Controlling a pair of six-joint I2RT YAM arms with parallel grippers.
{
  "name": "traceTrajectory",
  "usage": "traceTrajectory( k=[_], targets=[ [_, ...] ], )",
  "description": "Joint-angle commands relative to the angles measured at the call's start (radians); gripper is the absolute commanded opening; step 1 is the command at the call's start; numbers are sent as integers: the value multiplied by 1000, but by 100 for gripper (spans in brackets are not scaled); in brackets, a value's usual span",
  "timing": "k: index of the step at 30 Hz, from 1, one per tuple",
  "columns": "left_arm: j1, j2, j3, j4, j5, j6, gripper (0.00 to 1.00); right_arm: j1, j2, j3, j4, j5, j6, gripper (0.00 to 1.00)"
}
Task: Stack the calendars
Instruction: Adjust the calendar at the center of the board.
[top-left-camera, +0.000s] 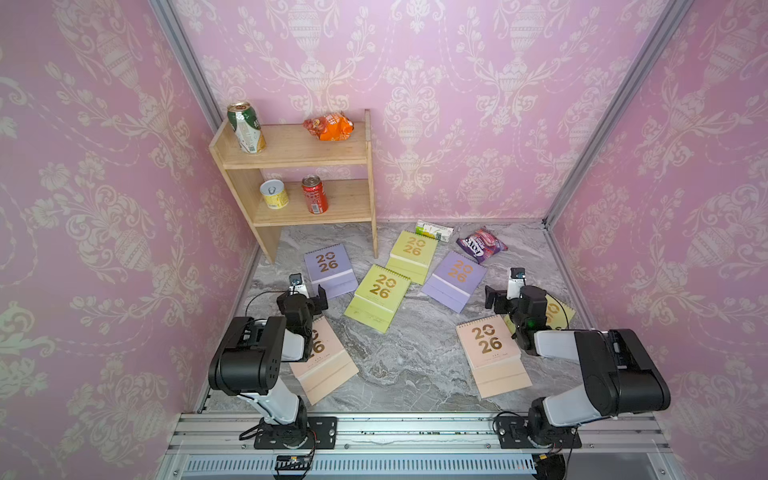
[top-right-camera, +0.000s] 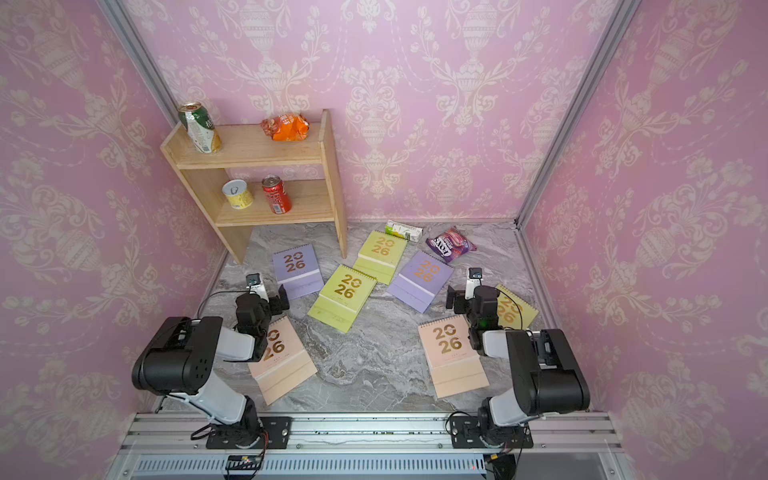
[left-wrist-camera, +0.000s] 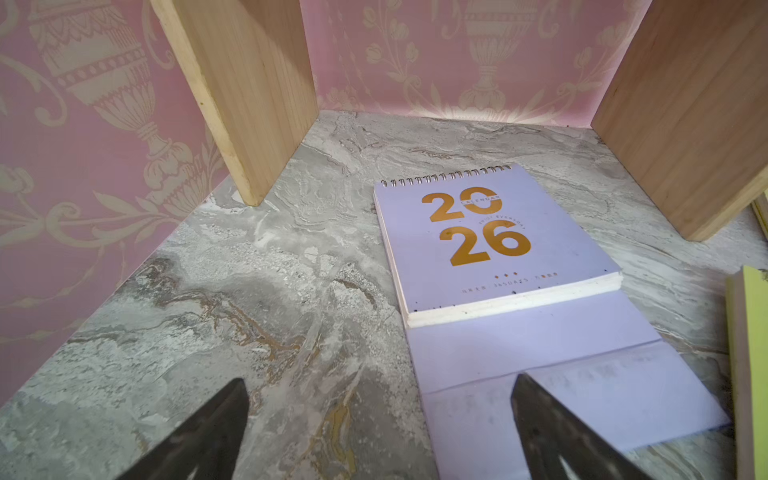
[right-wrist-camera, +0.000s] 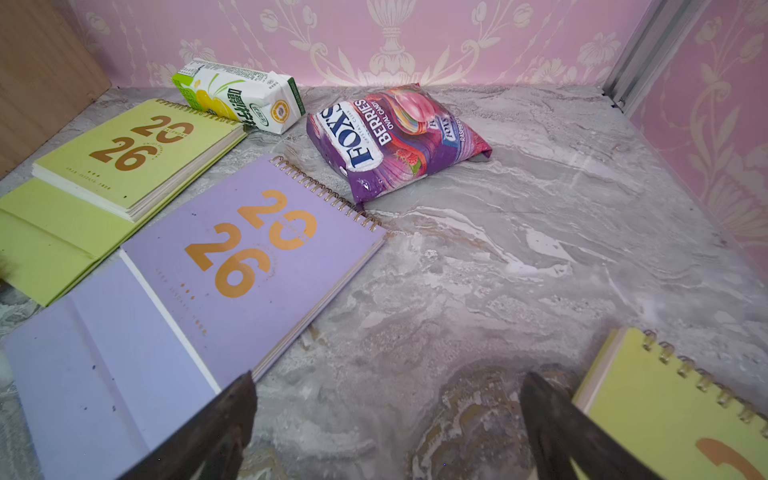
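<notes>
Nothing is stacked yet: the seven calendars (top-right-camera: 343, 297) lie flat and face up on the bench (top-left-camera: 415, 374), flaps folded out, scattered singly, so this looks like the very start. Left lilac (top-left-camera: 330, 270) sits just before the shelf (top-left-camera: 370, 166); mid green (top-left-camera: 378, 297), back green (top-left-camera: 411, 255) and right lilac (top-left-camera: 455, 280) crowd the middle, edges close or touching (which, I cannot tell). Left peach (top-left-camera: 328, 368) and right peach (top-left-camera: 492, 353) lie at the front, and right green (top-left-camera: 561, 309) is half hidden under the right arm (top-left-camera: 552, 345). The carton (top-left-camera: 434, 230) and packet (top-left-camera: 482, 245) by the back wall are no part of the job.

The left end effector (left-wrist-camera: 380, 384) hangs low, spread wide and empty, one finger (left-wrist-camera: 552, 428) over left lilac's flap in the wrist view. The right end effector (right-wrist-camera: 388, 376) is likewise spread and empty, over bare bench between right lilac and right green. Each hangs over its own side's work, probably so that neither need cross. Wide jaws suit the next move, I judge: a flat calendar offers only a thin edge, so a finger must get under the page block before closing — a pinch on the flap alone may let it swing open
</notes>
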Motion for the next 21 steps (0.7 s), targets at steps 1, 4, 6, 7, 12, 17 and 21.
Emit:
traceTrajectory(
  k=[1,4,6,7,12,17,21],
  targets=[
    [9,3,18,-11,9,12,99,6,1,20,-1,-11,-8,100],
    [9,3,20,-12,9,12,99,6,1,20,-1,-12,-8,100],
    [9,3,29,-33,45,21,99,4,1,20,0,-11,-8,100],
    [9,1,35,-49,65,32,99,5,1,20,-1,-12,-8,100],
    [9,1,39,-54,86,39,99,1,2,22,-2,-20,-5,100],
    [10,1,40,-57,87,37,99,-3,2,23,-4,-28,-4,100],
    [10,2,39,-56,89,37,99,-4,2,23,-4,-28,-3,100]
  ],
)
